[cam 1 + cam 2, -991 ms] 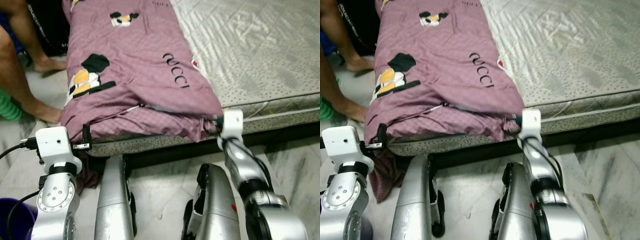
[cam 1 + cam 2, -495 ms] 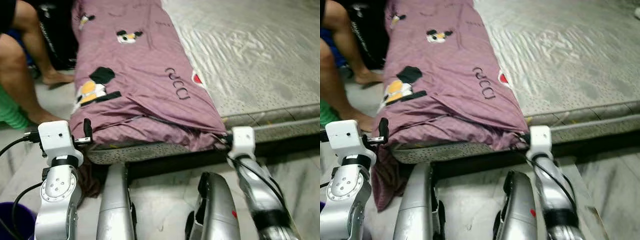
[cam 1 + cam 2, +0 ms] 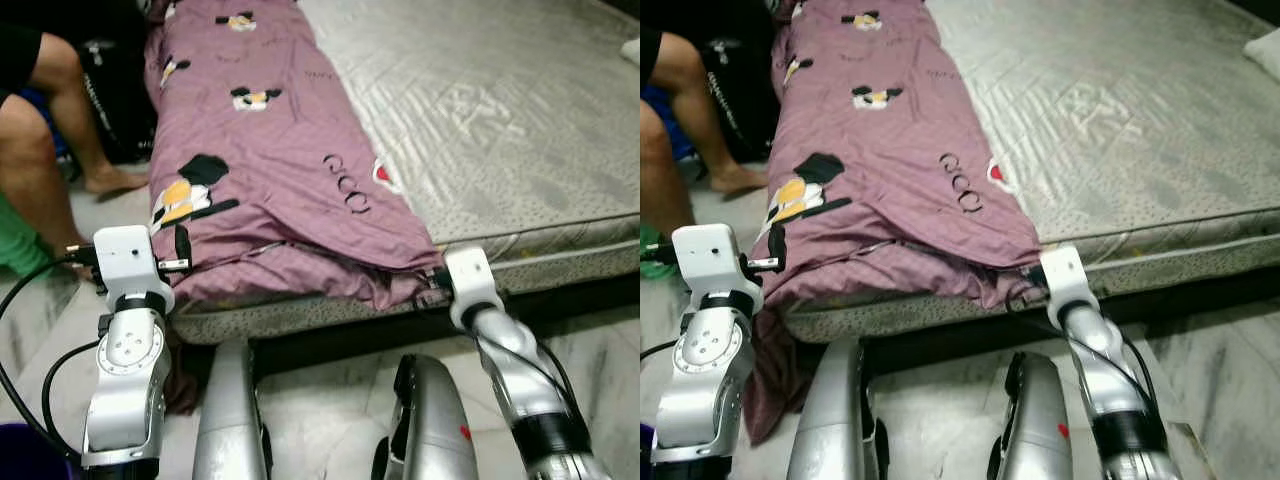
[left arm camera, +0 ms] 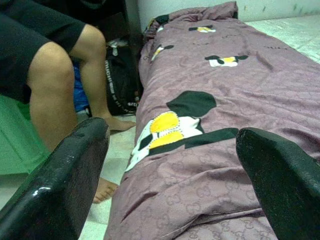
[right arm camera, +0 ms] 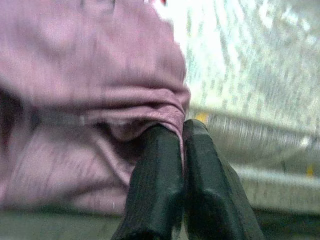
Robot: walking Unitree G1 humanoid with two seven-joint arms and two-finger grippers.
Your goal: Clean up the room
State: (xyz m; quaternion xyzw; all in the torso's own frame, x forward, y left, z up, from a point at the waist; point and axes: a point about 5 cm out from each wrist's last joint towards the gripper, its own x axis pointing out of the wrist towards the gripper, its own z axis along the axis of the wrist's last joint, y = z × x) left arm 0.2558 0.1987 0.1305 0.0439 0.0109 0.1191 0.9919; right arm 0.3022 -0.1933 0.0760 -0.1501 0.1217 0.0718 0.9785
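While the right gripper pinches the purple quilt at the mattress foot edge, fingers closed on its hem, the left gripper stands wide open, empty, just before the quilt's other corner; the quilt's long axis runs away along the mattress's left edge
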